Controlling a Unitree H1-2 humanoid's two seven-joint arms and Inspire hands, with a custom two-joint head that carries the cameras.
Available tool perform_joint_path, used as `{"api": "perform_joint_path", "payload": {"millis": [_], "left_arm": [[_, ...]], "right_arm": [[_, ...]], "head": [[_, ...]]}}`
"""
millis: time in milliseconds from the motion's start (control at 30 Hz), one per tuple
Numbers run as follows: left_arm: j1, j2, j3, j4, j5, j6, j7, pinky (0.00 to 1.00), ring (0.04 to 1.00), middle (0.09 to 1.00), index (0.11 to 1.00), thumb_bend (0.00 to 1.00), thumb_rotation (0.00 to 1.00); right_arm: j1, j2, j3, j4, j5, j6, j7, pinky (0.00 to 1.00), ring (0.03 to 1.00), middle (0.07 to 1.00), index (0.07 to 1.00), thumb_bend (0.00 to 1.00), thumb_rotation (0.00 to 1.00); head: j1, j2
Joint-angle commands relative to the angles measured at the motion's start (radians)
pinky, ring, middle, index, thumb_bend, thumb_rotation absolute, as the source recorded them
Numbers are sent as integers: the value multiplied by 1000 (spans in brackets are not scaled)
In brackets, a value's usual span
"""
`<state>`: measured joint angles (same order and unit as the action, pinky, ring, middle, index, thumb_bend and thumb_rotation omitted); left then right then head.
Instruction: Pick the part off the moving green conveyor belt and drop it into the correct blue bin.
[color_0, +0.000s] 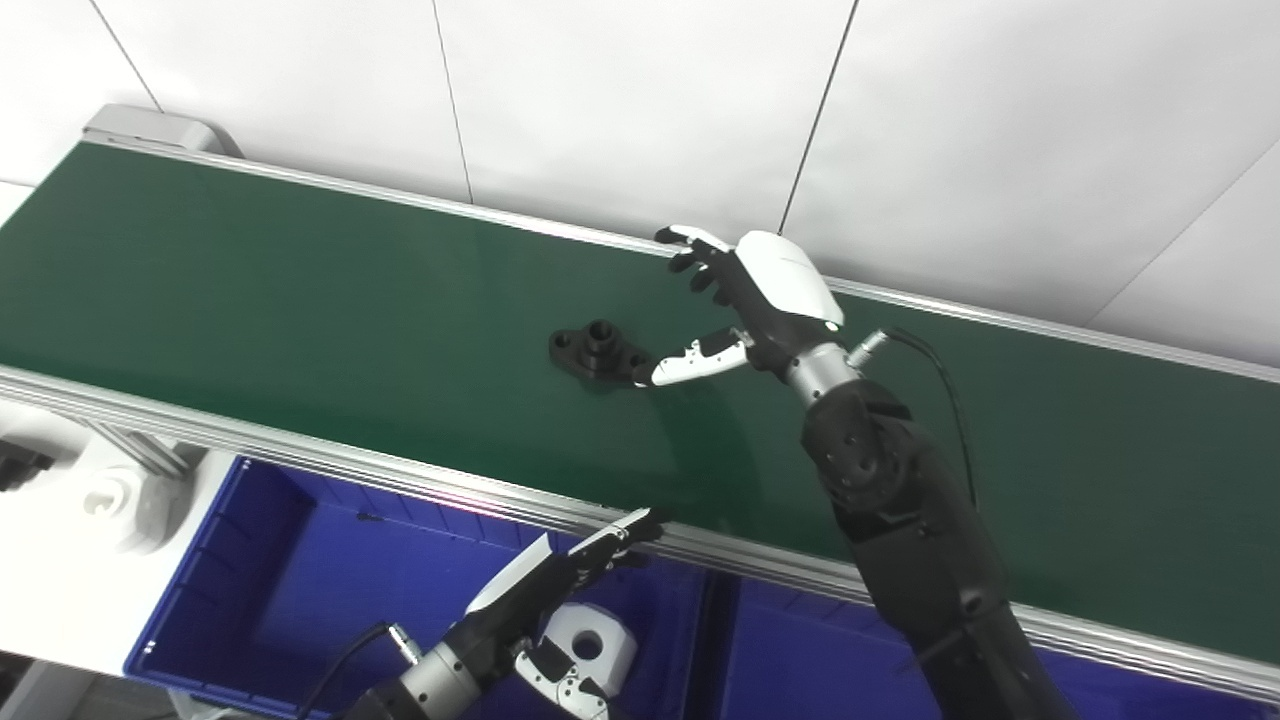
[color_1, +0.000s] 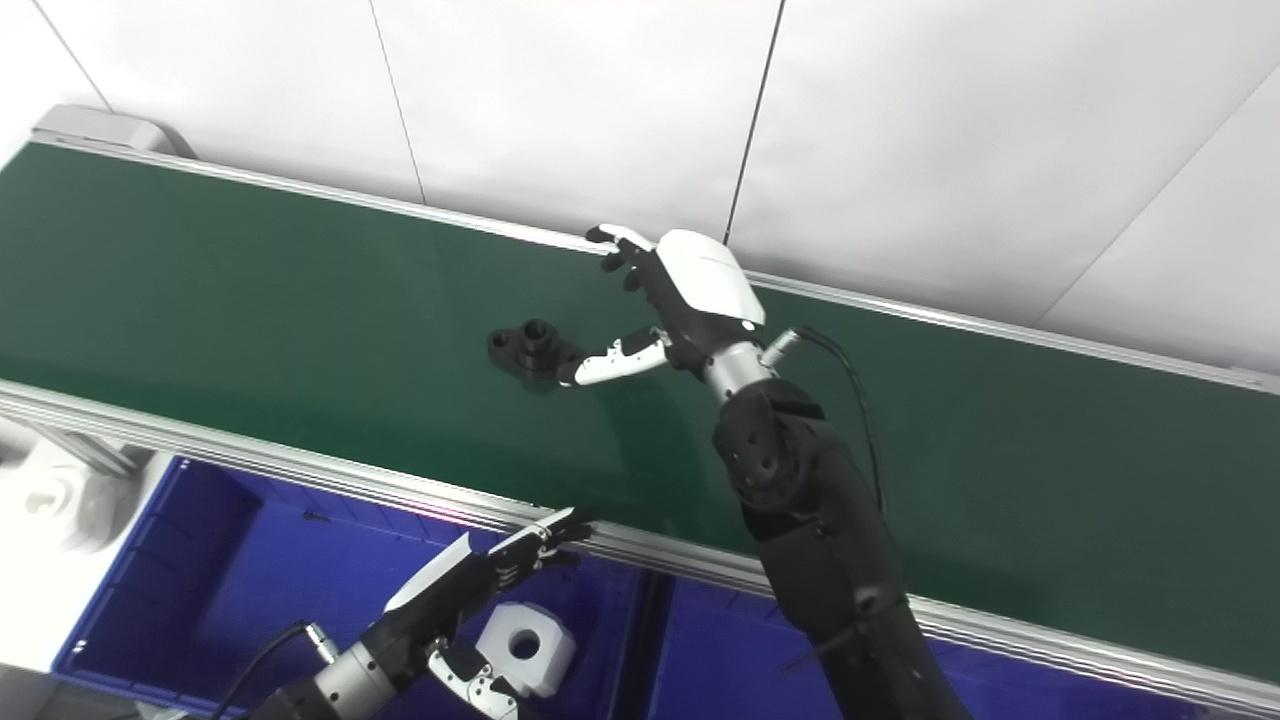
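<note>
A small black part (color_0: 598, 352) with a raised round boss lies flat on the green conveyor belt (color_0: 300, 300), near its middle. My right hand (color_0: 745, 300) hovers just to the right of it, open, fingers spread toward the far rail and the thumb tip nearly touching the part's right end. It holds nothing. My left hand (color_0: 555, 610) is low at the front, open, fingers stretched toward the belt's near rail above the left blue bin (color_0: 250, 560). A white block with a round hole (color_0: 590, 645) sits in that bin, under the hand.
A second blue bin (color_0: 800, 660) adjoins the first on the right, below the belt's near aluminium rail (color_0: 400, 480), partly hidden by my right forearm. White parts (color_0: 110, 500) rest on the white surface at left. A white panelled wall stands behind the belt.
</note>
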<state>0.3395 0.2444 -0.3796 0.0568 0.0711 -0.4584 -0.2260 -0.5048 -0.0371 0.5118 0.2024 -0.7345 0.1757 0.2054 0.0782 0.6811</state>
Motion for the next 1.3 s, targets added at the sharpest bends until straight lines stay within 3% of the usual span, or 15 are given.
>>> {"api": "perform_joint_path", "payload": {"millis": [0, 267, 700, 933, 1100, 1200, 1267], "left_arm": [[-1, 5, -9, 3, 3, -11, -10, 879, 950, 990, 941, 922, 191], [3, 2, -14, -3, 27, -11, 9, 872, 946, 990, 941, 928, 211], [10, -1, -24, -14, 41, -11, 25, 884, 955, 992, 940, 933, 219], [8, -3, -34, -18, 41, -11, 43, 910, 953, 984, 935, 934, 209], [7, -1, -41, -26, 36, -11, 50, 911, 952, 982, 934, 922, 212], [8, -2, -40, -29, 24, -11, 43, 882, 948, 983, 934, 914, 202], [7, -2, -40, -28, 19, -11, 40, 881, 948, 983, 934, 912, 194]], "right_arm": [[-76, 17, 15, 18, -23, -53, -34, 675, 754, 790, 861, 853, 318], [-143, 9, 74, 119, -60, -44, -29, 798, 827, 840, 888, 865, 350], [-147, 3, 152, 215, -87, -62, -27, 784, 821, 841, 880, 845, 321], [-133, -23, 179, 243, -87, -63, -6, 659, 778, 821, 839, 861, 230], [-117, -57, 197, 215, -98, -24, 64, 623, 751, 825, 835, 846, 169], [-101, -85, 190, 184, -103, -26, 78, 417, 526, 734, 813, 799, 84], [-96, -104, 189, 167, -108, -25, 88, 382, 493, 714, 801, 788, 58]], "head": [[-1, -1], [5, 3], [13, 14], [13, 26], [16, 37], [15, 39], [15, 39]]}}
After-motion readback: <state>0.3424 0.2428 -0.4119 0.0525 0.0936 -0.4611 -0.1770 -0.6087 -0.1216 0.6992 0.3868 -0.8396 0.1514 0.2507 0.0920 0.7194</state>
